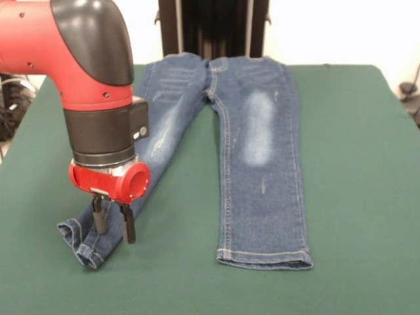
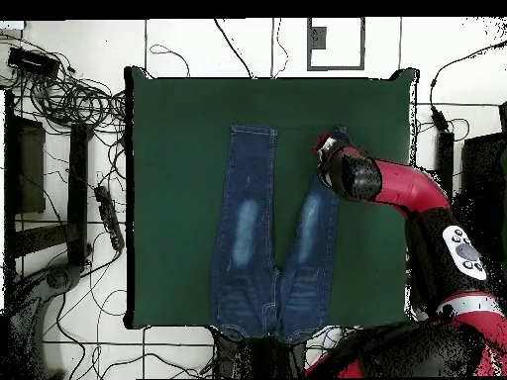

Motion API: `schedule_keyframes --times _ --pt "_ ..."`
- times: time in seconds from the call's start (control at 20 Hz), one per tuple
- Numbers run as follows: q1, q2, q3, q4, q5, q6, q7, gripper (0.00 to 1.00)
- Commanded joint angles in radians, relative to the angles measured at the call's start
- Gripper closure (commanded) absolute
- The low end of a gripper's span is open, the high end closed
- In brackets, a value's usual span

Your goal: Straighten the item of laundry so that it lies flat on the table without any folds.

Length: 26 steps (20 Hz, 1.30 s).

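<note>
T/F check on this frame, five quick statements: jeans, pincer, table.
1. The jeans lie on the green table. True.
2. The pincer is above the hem of one leg. True.
3. Both hems lie flat. False: the hem under the pincer is curled up, while the other leg's hem lies flat.
4. The waistband is at the table edge farthest from the robot. False: the overhead view shows it at the robot's edge.
5. The pincer has lifted the jeans clear of the table. False: they lie on the cloth.
</note>
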Motion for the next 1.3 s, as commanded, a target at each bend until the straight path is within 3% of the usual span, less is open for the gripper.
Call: schedule_keyframes --times 0.05,0.9,1.3 --pt "-0.001 0.001 0.116 -0.078 0.01 0.118 -0.163 0.0" --pt "-0.017 -0.043 0.109 -0.027 -0.004 0.128 -0.144 0.0" --pt "-0.027 0.024 0.088 -0.02 -0.053 0.046 -0.136 0.0"
